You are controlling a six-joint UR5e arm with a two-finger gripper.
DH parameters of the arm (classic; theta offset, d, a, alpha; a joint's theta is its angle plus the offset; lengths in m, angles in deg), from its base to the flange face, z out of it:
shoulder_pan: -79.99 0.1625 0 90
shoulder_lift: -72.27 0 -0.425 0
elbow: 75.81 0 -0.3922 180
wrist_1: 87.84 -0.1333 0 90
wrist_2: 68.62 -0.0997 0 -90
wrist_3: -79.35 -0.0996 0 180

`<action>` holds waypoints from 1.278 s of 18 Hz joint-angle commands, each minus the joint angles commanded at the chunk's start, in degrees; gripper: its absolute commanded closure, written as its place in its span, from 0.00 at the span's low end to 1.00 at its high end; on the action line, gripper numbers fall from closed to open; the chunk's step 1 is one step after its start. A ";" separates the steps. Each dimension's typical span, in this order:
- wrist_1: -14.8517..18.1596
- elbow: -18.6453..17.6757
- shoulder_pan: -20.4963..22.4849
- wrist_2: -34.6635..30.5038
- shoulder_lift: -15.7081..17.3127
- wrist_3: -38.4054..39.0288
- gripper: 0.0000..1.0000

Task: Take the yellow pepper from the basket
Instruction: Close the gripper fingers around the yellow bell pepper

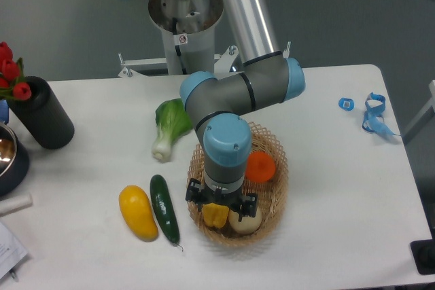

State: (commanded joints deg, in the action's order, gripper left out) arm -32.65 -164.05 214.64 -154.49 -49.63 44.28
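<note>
Table (340, 168): wrist hides yellow pepper (216, 215) top.

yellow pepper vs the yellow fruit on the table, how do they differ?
The yellow pepper sits in the basket, half hidden under the gripper; the yellow fruit lies on the table beside the cucumber. The pepper is smaller and blocky; the fruit is larger, smooth, oval. Both are bright yellow.

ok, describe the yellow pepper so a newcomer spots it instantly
Find the wicker basket at the table's front centre, under the arm. The yellow pepper sits in its front-left part, directly beneath the gripper, beside a pale round fruit. It is blocky and lobed, unlike the smooth yellow fruit outside the basket.
</note>
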 joint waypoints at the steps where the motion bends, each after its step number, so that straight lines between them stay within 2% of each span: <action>1: 0.00 -0.09 -0.35 0.00 -0.18 0.00 0.01; 5: -0.09 0.00 -0.44 -0.09 -0.61 0.09 0.03; 6: -0.09 0.09 -0.44 -0.17 -0.70 0.18 0.08; 7: -0.09 0.09 -0.44 -0.18 -0.70 0.18 0.16; 9: -0.09 0.09 -0.44 -0.18 -0.88 0.18 0.41; 14: -0.09 0.17 -0.44 -0.18 -1.06 0.18 0.74; 16: -0.09 0.17 -0.44 -0.09 -0.88 0.18 0.90; 18: -0.09 0.17 -0.44 0.00 -0.44 0.18 0.94; 23: 0.00 0.00 0.35 0.53 3.33 0.00 0.94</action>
State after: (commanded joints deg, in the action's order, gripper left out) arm -32.65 -164.05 214.99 -153.97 -46.30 44.28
